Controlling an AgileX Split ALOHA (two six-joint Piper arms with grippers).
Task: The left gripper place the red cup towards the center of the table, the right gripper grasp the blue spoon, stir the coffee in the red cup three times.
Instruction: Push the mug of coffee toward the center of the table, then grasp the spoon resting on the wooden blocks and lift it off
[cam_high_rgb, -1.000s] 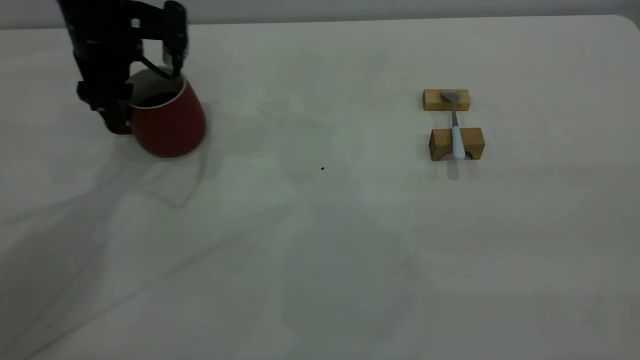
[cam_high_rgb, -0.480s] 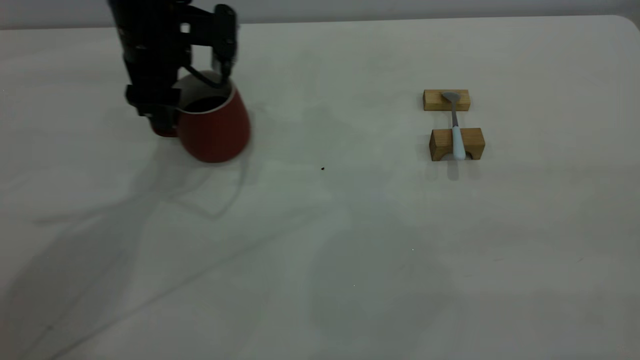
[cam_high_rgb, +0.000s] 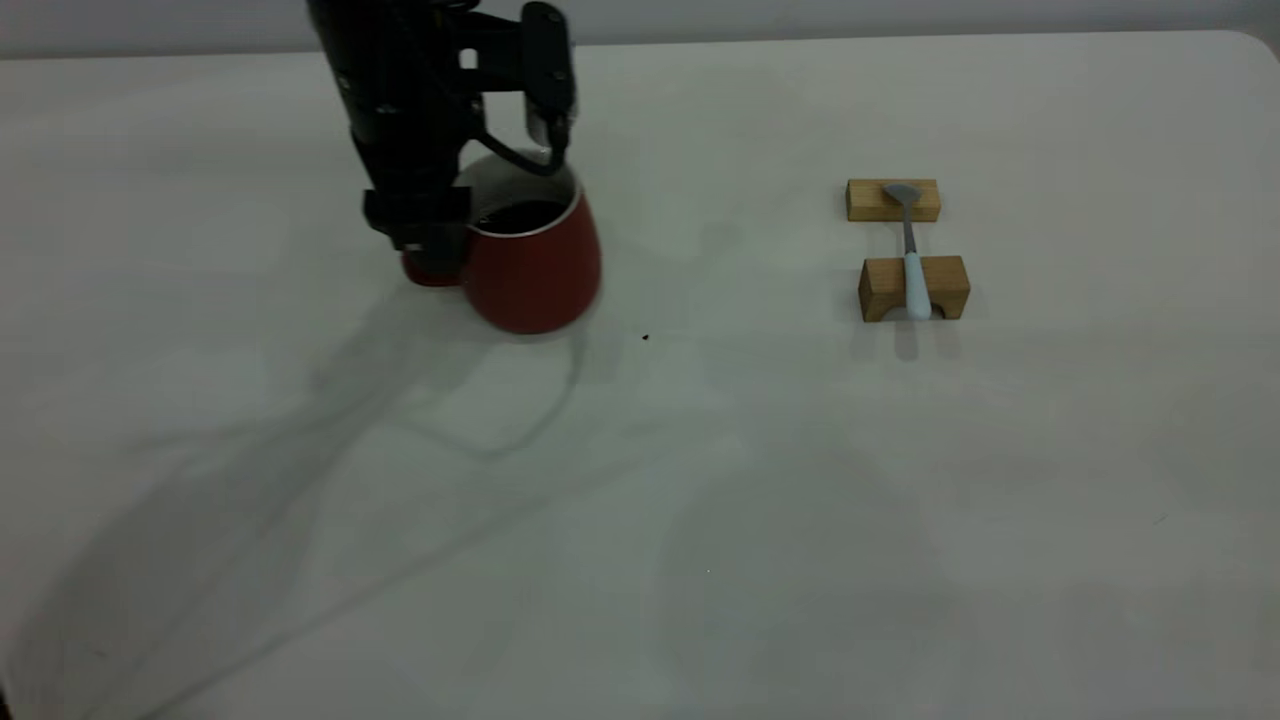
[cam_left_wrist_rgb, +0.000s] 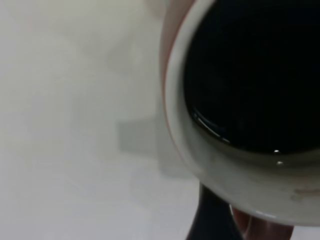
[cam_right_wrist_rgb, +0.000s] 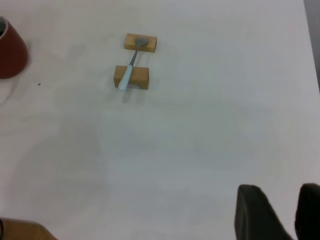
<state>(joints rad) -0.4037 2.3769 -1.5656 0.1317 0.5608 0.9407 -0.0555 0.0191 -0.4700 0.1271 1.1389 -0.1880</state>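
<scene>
The red cup (cam_high_rgb: 535, 270) is left of the table's (cam_high_rgb: 700, 480) middle, with dark coffee (cam_high_rgb: 520, 215) inside. My left gripper (cam_high_rgb: 432, 262) comes down from above and is open at the cup's handle, on the cup's left side. In the left wrist view the white rim (cam_left_wrist_rgb: 220, 170) and the coffee (cam_left_wrist_rgb: 255, 75) fill the right part of the picture, with one dark finger (cam_left_wrist_rgb: 212, 220) beside the handle (cam_left_wrist_rgb: 262, 231). The blue spoon (cam_high_rgb: 912, 270) lies across two wooden blocks at the right. My right gripper (cam_right_wrist_rgb: 279, 192) hovers open and empty, far from the spoon (cam_right_wrist_rgb: 127, 75), and is outside the exterior view.
The spoon's bowl rests on the far block (cam_high_rgb: 893, 200) and its handle on the near notched block (cam_high_rgb: 880, 288). A tiny dark speck (cam_high_rgb: 645, 337) marks the table just right of the cup. The right wrist view catches the cup (cam_right_wrist_rgb: 10, 50) at its edge.
My left gripper has pushed the red cup to the right, from the far left of the table toward the middle. The spoon and blocks have not moved.
</scene>
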